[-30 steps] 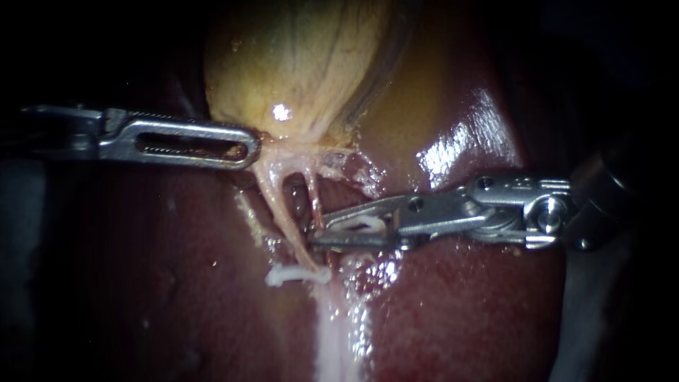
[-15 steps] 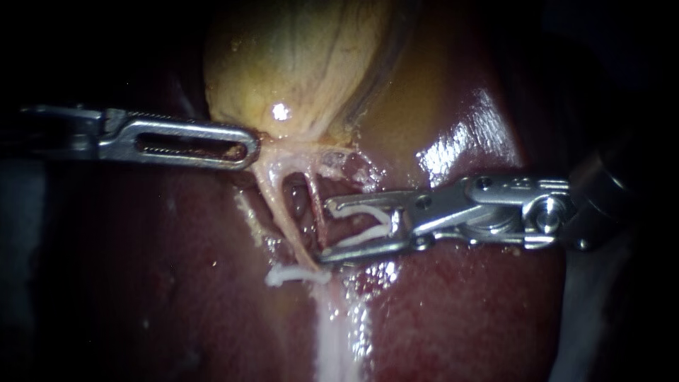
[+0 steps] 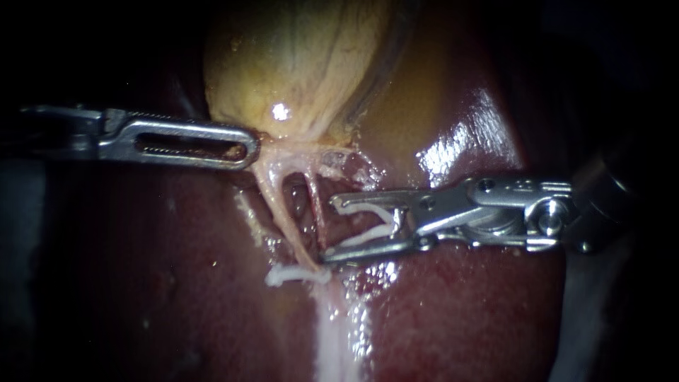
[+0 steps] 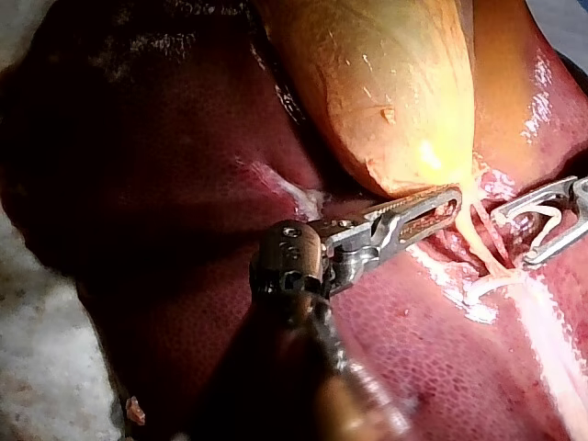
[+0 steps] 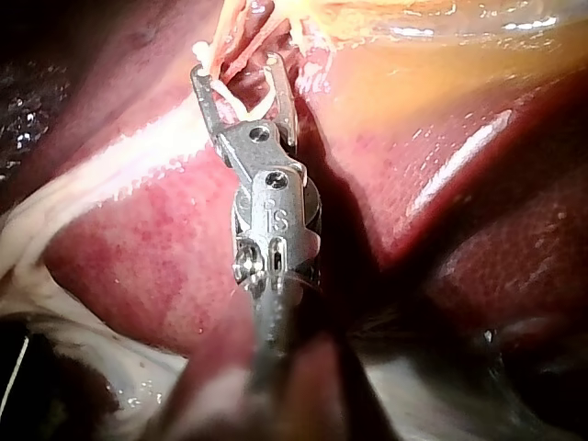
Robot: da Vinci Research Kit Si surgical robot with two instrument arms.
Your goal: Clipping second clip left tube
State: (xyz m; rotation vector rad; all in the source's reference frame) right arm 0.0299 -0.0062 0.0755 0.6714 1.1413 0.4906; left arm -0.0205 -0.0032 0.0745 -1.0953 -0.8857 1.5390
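The yellow gallbladder (image 3: 297,56) narrows into two tubes. The pale left tube (image 3: 283,212) carries a white clip (image 3: 290,274) at its lower end. Beside it runs the thin reddish right tube (image 3: 316,209). My left instrument (image 3: 251,147) is shut on the gallbladder's neck, pulling it leftward. My right instrument (image 3: 329,228) comes in from the right. Its jaws stand wide apart with a white clip (image 3: 368,225) seated against both. Their tips lie just right of the right tube, around neither tube. The right wrist view shows the same jaws (image 5: 234,72) short of the tubes.
Dark red liver (image 3: 460,304) lies below the tubes and to either side. A whitish band of tissue (image 3: 336,332) runs down from the clipped end. In the left wrist view the left instrument (image 4: 450,204) lies across the liver under the gallbladder (image 4: 395,83).
My right instrument's jaws have spread from nearly together to wide apart, the clip opening with them, and have drawn slightly right of the tubes. The left instrument has held still.
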